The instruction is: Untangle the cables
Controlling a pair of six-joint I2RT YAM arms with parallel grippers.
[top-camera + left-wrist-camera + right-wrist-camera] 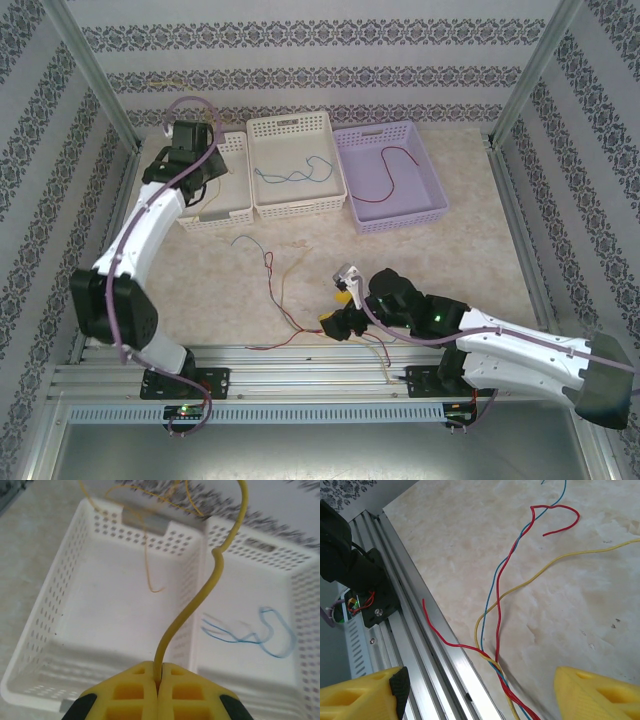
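Observation:
My left gripper (192, 140) hangs over the left white basket (214, 217). It (159, 672) is shut on a yellow cable (200, 597) that rises from the pads and loops back down into that basket (65, 630). On the table near the front lies a tangle of red, blue and yellow cables (276, 285). My right gripper (337, 308) hovers just right of it, open (480, 680), with the twisted strands (496, 662) between and below its fingers, untouched. A blue cable (292, 177) lies in the middle white basket and a red cable (392, 172) in the purple basket.
Three baskets stand side by side at the back: left white, middle white (300, 208) and purple (400, 218). An aluminium rail (415, 630) runs along the table's front edge, and one red strand end lies over it. Frame posts and patterned walls close in the sides.

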